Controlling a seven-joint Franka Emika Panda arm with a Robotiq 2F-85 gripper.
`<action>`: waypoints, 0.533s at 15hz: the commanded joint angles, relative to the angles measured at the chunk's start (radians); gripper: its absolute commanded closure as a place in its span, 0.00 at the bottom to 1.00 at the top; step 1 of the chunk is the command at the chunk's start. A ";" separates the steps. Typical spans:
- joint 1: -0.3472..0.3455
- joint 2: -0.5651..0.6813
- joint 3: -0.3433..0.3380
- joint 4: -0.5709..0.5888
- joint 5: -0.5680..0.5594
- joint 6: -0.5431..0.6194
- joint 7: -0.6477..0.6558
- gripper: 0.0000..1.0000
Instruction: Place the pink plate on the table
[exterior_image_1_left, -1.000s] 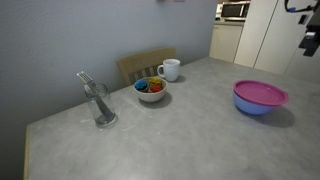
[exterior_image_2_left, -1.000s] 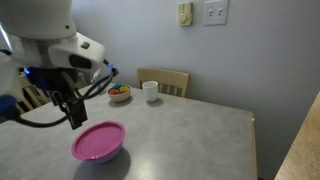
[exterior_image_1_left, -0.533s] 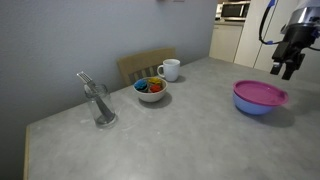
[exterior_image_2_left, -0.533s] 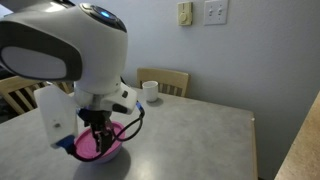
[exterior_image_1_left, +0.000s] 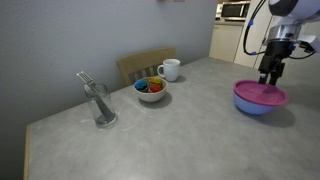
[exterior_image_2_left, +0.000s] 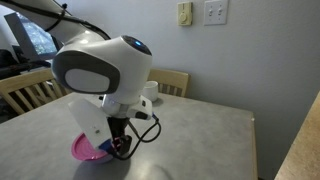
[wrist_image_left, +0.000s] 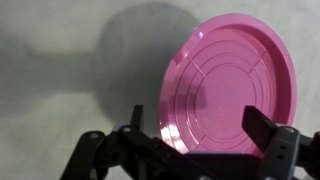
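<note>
The pink plate lies on top of a blue bowl near one end of the grey tabletop. The gripper hangs right over the plate. In the wrist view its two fingers are spread wide and hold nothing. A white mug stands well apart.
</note>
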 joint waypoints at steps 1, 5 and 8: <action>-0.061 0.056 0.050 0.071 -0.038 -0.042 -0.064 0.24; -0.089 0.080 0.073 0.101 -0.050 -0.053 -0.113 0.48; -0.098 0.086 0.079 0.118 -0.062 -0.074 -0.132 0.69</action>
